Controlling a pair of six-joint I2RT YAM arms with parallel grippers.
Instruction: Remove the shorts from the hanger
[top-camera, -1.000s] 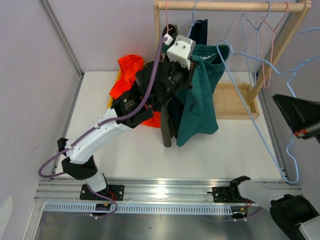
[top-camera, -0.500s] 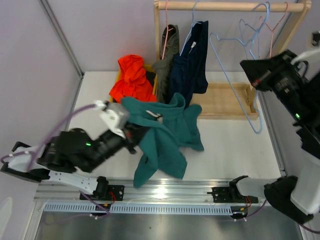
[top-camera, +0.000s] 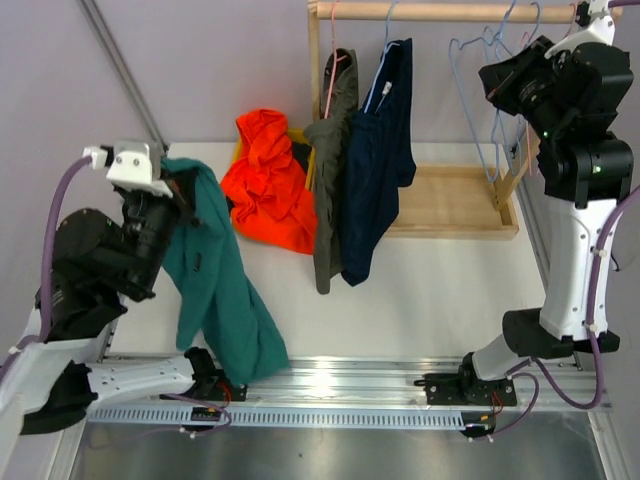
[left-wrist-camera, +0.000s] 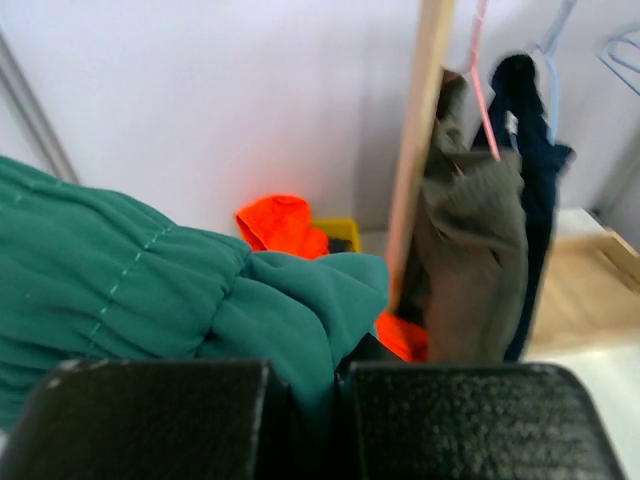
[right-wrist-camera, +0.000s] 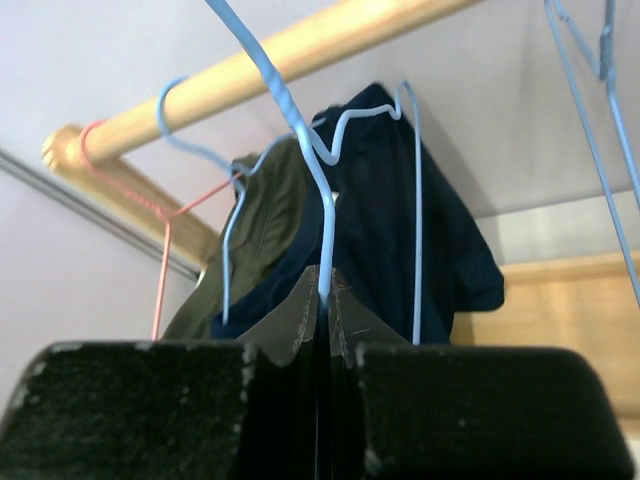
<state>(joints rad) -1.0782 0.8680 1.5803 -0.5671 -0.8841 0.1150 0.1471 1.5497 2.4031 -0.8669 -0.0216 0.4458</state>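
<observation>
The left tool (top-camera: 183, 196) is clamped on the teal green fabric shorts (top-camera: 215, 290). They hang limp from it over the near-left part of the white surface (top-camera: 450, 290). The right tool (right-wrist-camera: 322, 300), raised beside the wooden rail (top-camera: 460, 12), is pinched tight on a light blue wire hanger (right-wrist-camera: 325, 225). Olive-grey shorts (top-camera: 335, 150) and navy blue shorts (top-camera: 385, 150) hang side by side from the rail. Bright orange shorts (top-camera: 265, 185) lie crumpled on the surface just left of them.
</observation>
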